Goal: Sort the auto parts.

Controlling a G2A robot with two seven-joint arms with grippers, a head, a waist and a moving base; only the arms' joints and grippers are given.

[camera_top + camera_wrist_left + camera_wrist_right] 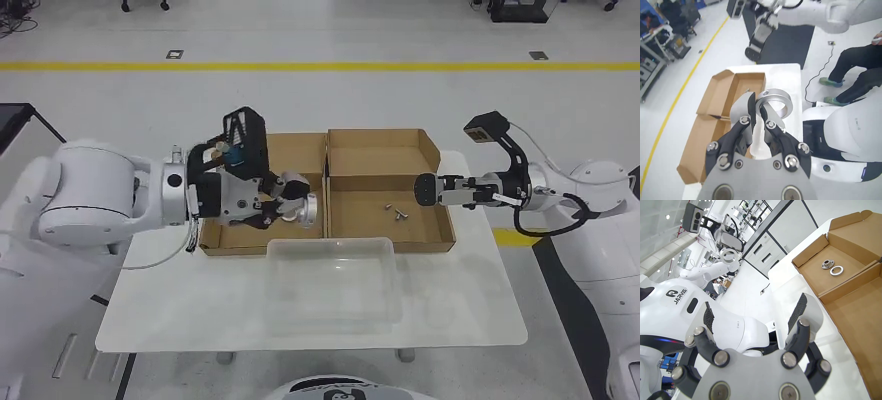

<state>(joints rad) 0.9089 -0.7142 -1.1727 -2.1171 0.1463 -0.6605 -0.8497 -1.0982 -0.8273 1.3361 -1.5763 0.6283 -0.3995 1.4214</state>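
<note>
My left gripper (pixel 758 106) is shut on a silver metal ring (pixel 775 100), one finger inside the ring and one outside. In the top view the left gripper (pixel 288 204) holds that ring (pixel 307 207) above the left cardboard box (pixel 225 240). My right gripper (pixel 753 313) is open with nothing between its fingers and hangs over the right cardboard box (pixel 435 232). The right wrist view shows the left box (pixel 810 279) holding a metal flange (pixel 827 264) and a second ring (pixel 836 270). Small bolts (pixel 397 211) lie in the right box.
A clear plastic bin (pixel 335 275) stands on the white table (pixel 200 320) in front of both boxes. Box flaps stand up between the two boxes. A person's legs (pixel 851 72) are beside the table's end.
</note>
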